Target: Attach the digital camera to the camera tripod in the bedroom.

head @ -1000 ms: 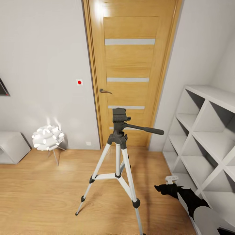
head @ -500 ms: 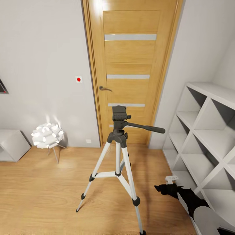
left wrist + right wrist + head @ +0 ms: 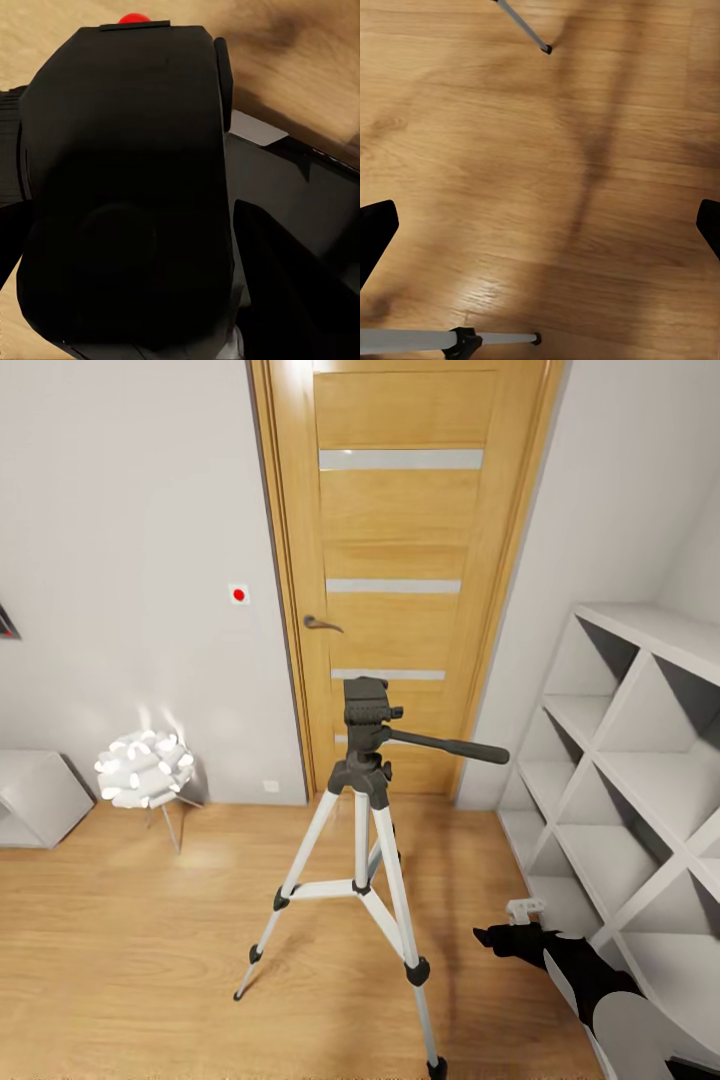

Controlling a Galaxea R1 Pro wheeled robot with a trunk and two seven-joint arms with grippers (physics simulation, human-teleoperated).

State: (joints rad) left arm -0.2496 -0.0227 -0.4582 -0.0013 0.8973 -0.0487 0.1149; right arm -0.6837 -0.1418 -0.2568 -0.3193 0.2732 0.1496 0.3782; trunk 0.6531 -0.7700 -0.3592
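Note:
The camera tripod (image 3: 362, 800) stands on the light wood floor in front of the wooden door (image 3: 400, 560). Its dark grey head (image 3: 366, 710) is bare and its pan handle (image 3: 450, 746) points right. In the left wrist view the black digital camera (image 3: 127, 187), with its red dot (image 3: 133, 18), sits close between dark fingers (image 3: 300, 285); my left gripper (image 3: 150, 300) is shut on it. My right gripper (image 3: 495, 936) hangs low to the right of the tripod, open and empty (image 3: 540, 229). Below it lie floor and two tripod feet (image 3: 546, 49).
White cube shelves (image 3: 640, 780) line the right wall, close beside my right arm. A glowing white ball lamp (image 3: 145, 768) on thin legs stands left of the door. A white cube unit (image 3: 30, 795) sits at the far left. Open floor lies left of the tripod.
The whole head view has shifted a little: door and tripod sit slightly higher in the picture, so the camera moved. The tripod and my right arm hold their places.

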